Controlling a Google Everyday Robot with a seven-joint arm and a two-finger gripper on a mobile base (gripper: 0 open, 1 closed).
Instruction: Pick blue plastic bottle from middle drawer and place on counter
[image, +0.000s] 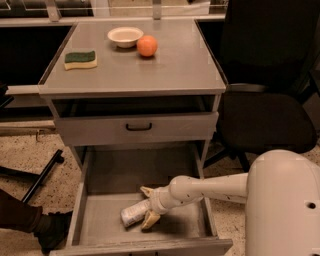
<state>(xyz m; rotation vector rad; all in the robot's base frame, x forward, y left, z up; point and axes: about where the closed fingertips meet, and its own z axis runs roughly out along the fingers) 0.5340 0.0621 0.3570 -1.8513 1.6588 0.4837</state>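
The blue plastic bottle (134, 213) lies on its side on the floor of the open middle drawer (100, 220), near the drawer's front. My gripper (148, 205) reaches down into the drawer from the right. Its two tan fingers (150, 219) straddle the bottle's right end, one behind it and one in front. The bottle still rests on the drawer floor. The counter (175, 65) is the grey top of the cabinet above.
On the counter stand a green-and-yellow sponge (80, 59), a white bowl (125, 36) and an orange fruit (147, 46). A closed drawer front with a black handle (138, 127) sits above the open drawer. A black office chair (265, 100) stands to the right.
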